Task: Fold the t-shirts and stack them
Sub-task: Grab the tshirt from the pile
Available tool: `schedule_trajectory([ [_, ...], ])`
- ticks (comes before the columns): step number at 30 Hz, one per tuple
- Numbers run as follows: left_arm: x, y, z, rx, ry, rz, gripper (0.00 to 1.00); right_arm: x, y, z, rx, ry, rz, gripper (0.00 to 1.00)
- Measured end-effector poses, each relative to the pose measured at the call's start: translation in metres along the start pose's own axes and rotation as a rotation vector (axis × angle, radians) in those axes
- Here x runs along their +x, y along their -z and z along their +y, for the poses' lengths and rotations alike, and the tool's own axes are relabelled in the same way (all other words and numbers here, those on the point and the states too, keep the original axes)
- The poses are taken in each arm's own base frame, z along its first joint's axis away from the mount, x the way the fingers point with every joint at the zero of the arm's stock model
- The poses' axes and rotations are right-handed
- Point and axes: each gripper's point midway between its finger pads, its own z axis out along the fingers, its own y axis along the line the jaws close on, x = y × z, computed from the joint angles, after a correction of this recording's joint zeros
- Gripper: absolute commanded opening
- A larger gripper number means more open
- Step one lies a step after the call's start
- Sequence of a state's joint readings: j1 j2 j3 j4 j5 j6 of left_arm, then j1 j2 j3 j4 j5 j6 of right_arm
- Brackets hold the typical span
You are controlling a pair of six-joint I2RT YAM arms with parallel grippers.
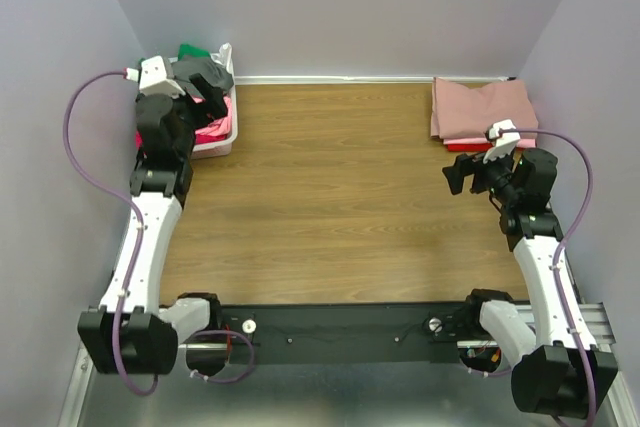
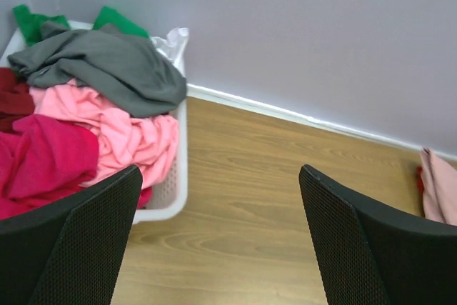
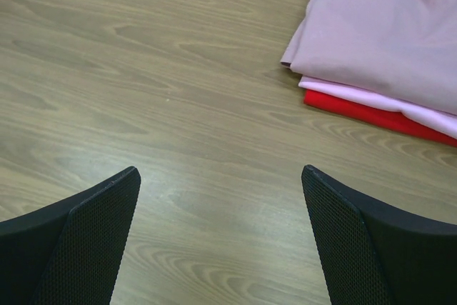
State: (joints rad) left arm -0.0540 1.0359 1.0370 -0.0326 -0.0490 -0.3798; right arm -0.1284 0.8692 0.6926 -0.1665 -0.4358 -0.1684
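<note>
Wood-grain table [image 1: 330, 197], lilac walls [image 1: 340, 7] on three sides, that's our whole workspace. We've got the t-shirts [image 2: 86, 105] in two spots.

The unfolded ones are heaped in the white basket [image 2: 171, 183] at the far left corner. The dark grey shirt [image 2: 107, 62] is draped over the top and the green shirt [image 2: 32, 23] pokes out behind it. The light pink shirt [image 2: 121, 130] is crumpled underneath, with the magenta shirt [image 2: 43, 158] and maroon shirt [image 2: 13, 101] off to the left.

Over in the far right corner sits the folded stack [image 1: 480, 107]: dusty rose shirt [image 3: 385, 33] on top, pale pink shirt [image 3: 428, 119] under it, red shirt [image 3: 350, 106] at the bottom.

Handling-wise, we reckon it's all light, floppy cloth that'll sag and bunch the second it's lifted. The grey one looks like the obvious pick, since nothing lies over it. We'd pinch a raised fold near the top of the heap and not dig deep, or the pink one may tag along.

The left gripper [image 2: 219, 171] hovers near the basket, fingers spread wide with nothing between them. The right gripper [image 3: 220, 171] hangs over bare table near the stack, fingers just as wide apart, also empty.
</note>
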Motion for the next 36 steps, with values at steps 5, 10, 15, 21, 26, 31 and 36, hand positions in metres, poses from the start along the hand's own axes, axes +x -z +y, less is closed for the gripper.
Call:
schedule_trajectory([
  [5,-0.002,-0.049,0.046,-0.188,0.108,0.079,0.95,0.0,0.001,0.005,-0.028,0.017,-0.002,1.0],
  [10,0.008,-0.076,0.087,-0.344,0.169,0.135,0.91,0.0,0.002,0.007,-0.042,0.021,-0.002,1.0],
  [15,0.027,-0.11,0.122,-0.433,0.187,0.2,0.88,0.001,0.001,0.008,-0.048,0.019,0.002,1.0],
  [21,0.051,-0.151,0.142,-0.398,0.149,0.264,0.82,0.003,0.0,0.009,-0.053,0.016,0.008,1.0],
  [26,0.069,-0.176,0.153,-0.358,0.137,0.293,0.74,0.005,-0.001,0.009,-0.055,0.013,0.014,1.0],
  [31,0.079,-0.207,0.164,-0.323,0.131,0.301,0.71,0.009,-0.003,0.009,-0.059,0.004,0.03,1.0],
  [36,0.083,-0.238,0.169,-0.296,0.12,0.304,0.7,0.015,-0.004,0.009,-0.063,-0.007,0.052,1.0],
])
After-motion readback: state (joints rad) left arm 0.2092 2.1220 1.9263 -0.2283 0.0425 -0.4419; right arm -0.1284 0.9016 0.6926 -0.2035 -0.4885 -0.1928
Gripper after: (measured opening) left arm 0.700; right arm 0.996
